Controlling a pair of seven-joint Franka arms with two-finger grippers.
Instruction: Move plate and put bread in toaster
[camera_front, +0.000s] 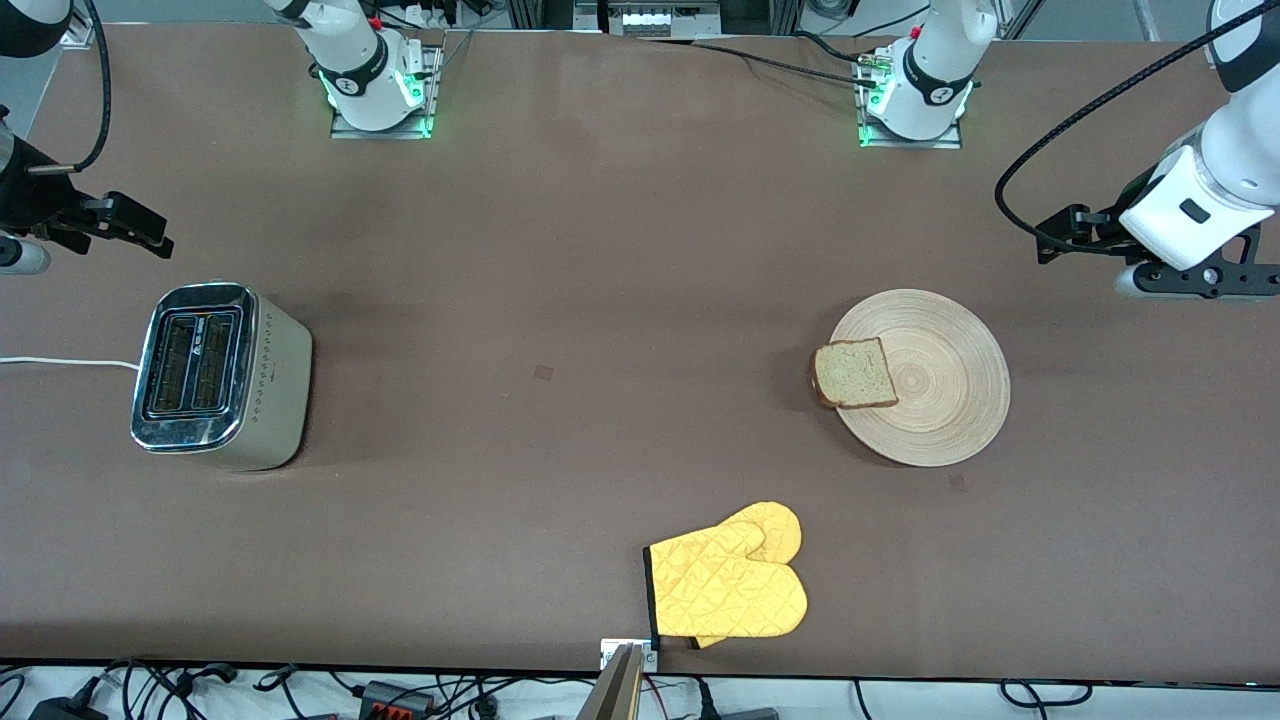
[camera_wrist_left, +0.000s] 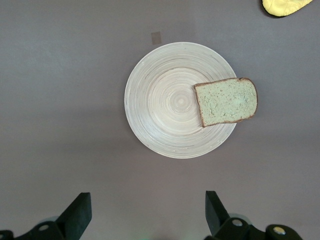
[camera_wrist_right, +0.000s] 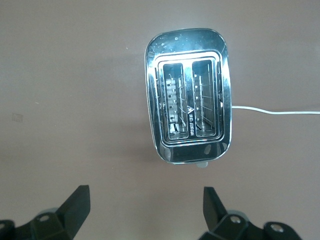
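We see bare table (camera_front: 600, 300) btwn toaster (camera_front: 222, 375) and plate (camera_front: 935, 385), w/ room to pass. Yellow mitt (camera_front: 728, 585) lies nearer the front camera, well apart from both. Toaster slots stand unblocked from above.

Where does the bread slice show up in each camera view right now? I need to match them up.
Front view: the bread lies on the plate, overhanging its rim toward the toaster.
Left wrist view: bread overhanging the plate's rim.
Right wrist view: not in it.
Shared landmark: the plate, in the front and left wrist views.
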